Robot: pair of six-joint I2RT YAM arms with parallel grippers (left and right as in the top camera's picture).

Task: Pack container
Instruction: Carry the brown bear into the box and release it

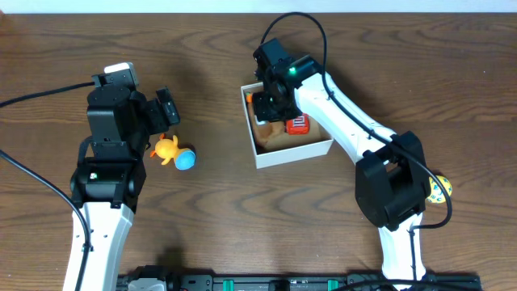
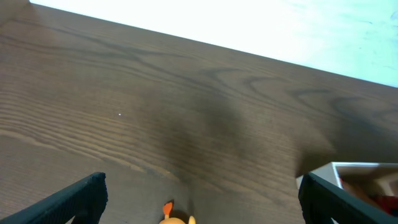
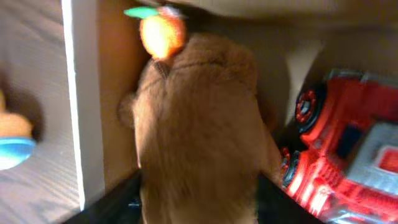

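Observation:
The container [image 1: 295,152] is a white square box with a brown inside, right of the table's centre. In it lie a brown plush toy [image 1: 273,133], a red toy truck [image 1: 299,124] and a small orange carrot toy [image 3: 163,34]. My right gripper [image 1: 275,103] is down inside the container. In the right wrist view its fingers [image 3: 199,186] are opening on both sides of the brown plush toy [image 3: 199,118], with the red truck [image 3: 342,155] to the right. An orange and blue toy [image 1: 174,153] lies on the table left of the container. My left gripper [image 1: 166,113] is open and empty high above the table.
A yellow patterned toy [image 1: 440,187] lies by the right arm's base. The container's white wall [image 3: 81,93] stands left of the plush. The orange and blue toy also shows at the left edge of the right wrist view [image 3: 12,134]. The container's corner shows in the left wrist view [image 2: 360,169].

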